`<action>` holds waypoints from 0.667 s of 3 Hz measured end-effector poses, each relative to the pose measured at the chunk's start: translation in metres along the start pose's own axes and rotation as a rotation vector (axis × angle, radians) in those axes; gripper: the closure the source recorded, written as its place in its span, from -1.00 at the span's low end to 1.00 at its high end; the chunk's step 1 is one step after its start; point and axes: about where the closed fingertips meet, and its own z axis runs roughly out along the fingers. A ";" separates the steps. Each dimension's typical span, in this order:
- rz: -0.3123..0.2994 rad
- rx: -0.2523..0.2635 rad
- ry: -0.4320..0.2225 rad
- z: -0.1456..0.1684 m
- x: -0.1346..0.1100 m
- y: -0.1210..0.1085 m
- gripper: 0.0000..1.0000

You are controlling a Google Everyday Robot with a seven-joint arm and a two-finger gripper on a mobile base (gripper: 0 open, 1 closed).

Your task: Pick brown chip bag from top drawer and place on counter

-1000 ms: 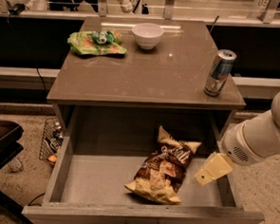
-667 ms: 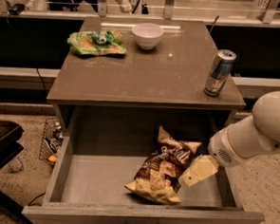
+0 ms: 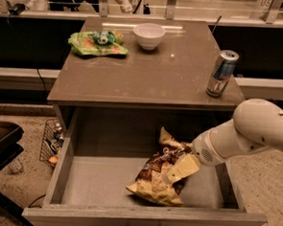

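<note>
The brown chip bag (image 3: 152,172) lies crumpled in the right half of the open top drawer (image 3: 60,173), one pale end pointing to the back and the other to the front. My gripper (image 3: 180,170), on the white arm reaching in from the right, sits low over the bag's right side and touches or overlaps it. The counter (image 3: 153,72) is above and behind the drawer.
On the counter are a flat green bag (image 3: 97,42) at the back left, a white bowl (image 3: 148,35) at the back middle and a soda can (image 3: 222,73) near the right edge. A wire basket (image 3: 51,140) stands on the floor left of the cabinet.
My arm has swung left and further into the drawer. The gripper went from beside the bag's right edge to on top of the bag. The bag has not moved.
</note>
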 end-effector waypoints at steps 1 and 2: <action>-0.052 -0.024 -0.038 0.025 -0.011 0.001 -1.00; -0.090 -0.043 -0.054 0.053 -0.012 0.001 -1.00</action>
